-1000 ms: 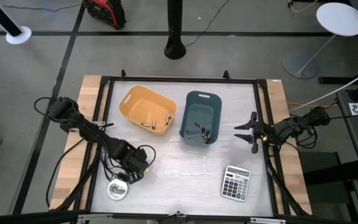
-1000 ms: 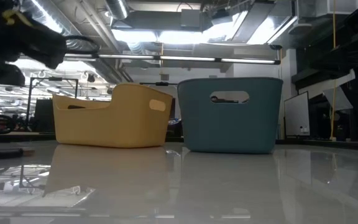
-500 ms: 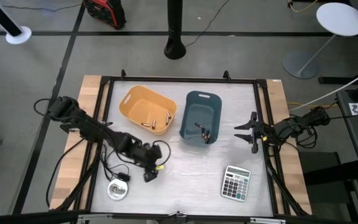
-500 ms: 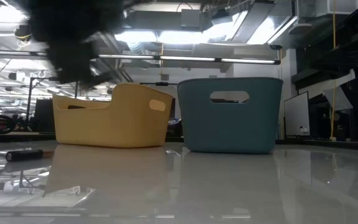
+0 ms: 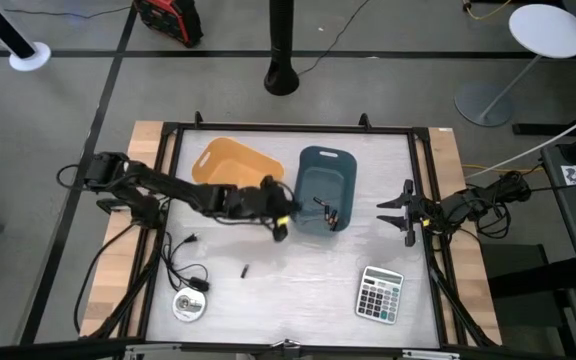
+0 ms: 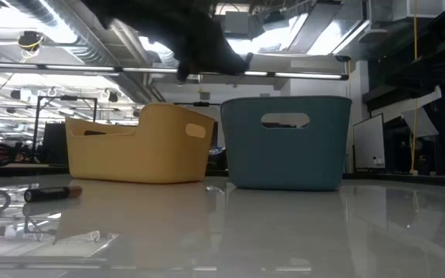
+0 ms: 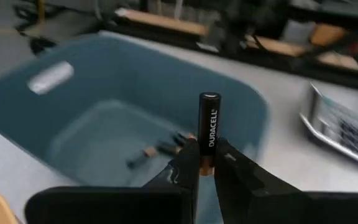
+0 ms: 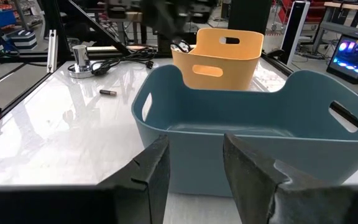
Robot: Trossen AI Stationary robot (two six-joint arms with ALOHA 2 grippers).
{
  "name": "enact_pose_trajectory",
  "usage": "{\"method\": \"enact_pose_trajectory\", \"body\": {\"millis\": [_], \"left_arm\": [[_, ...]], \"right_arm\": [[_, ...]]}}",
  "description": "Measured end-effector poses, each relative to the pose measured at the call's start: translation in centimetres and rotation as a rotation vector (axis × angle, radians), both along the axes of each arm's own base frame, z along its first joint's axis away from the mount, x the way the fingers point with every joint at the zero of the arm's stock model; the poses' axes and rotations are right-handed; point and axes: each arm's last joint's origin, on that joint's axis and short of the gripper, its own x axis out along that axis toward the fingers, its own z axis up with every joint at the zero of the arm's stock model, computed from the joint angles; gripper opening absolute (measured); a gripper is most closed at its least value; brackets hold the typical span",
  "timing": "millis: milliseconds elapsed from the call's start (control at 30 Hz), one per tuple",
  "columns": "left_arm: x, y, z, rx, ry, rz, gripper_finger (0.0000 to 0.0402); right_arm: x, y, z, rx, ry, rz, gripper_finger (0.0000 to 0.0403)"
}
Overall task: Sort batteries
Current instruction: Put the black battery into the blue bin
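Left gripper (image 7: 207, 163): jaws closed down on a dark battery (image 7: 208, 127) with a coppery lower end, gripped near that end; its long axis stands upright between the fingers, label running lengthwise. In the high view the gripper sits at the near-left corner of the blue bin (image 5: 311, 163), at or just over its rim (whether the battery is fully clear of the wall cannot be told from above).

The governing relation: in the left wrist view the blue bin's open interior lies directly beyond and below the held battery, with other dark batteries (image 7: 160, 149) already on its floor; a release, in my judgement, calls for only a short carry inward over the rim, and the upright cell will tip on landing.

Other items, all placed from the blue bin: yellow bin (image 5: 230, 166) just beside it on the left, holding further batteries per the earlier sorting, now hidden under the left arm; one loose battery (image 5: 244, 270) on the table, toward the front and left, well apart; calculator (image 5: 379, 294) toward the front right.

Right gripper (image 5: 405, 212): waits to the right of the blue bin, jaws part open, holding nothing; the left arm is plainly nearer the loose battery.
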Motion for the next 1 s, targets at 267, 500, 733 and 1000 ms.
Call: {"method": "enact_pose_trajectory", "body": {"millis": [267, 500, 733, 1000], "left_arm": [[1.4, 2.3, -1.9, 0.079, 0.025, 0.013, 0.005], [1.5, 2.3, -2.0, 0.09, 0.031, 0.009, 0.0121], [1.2, 1.0, -2.1, -0.059, 0.039, -0.05, 0.0142], [-0.5, -3.7, -3.8, -0.43, 0.265, -0.198, 0.0141]], "right_arm": [[0.0, 0.0, 0.0, 0.0, 0.0, 0.0, 0.0145], [0.0, 0.0, 0.0, 0.0, 0.001, 0.0, 0.0145], [0.0, 0.0, -0.1, -0.003, 0.008, 0.0, 0.0145], [0.0, 0.0, -0.2, -0.008, 0.018, 0.0, 0.0145]]}}
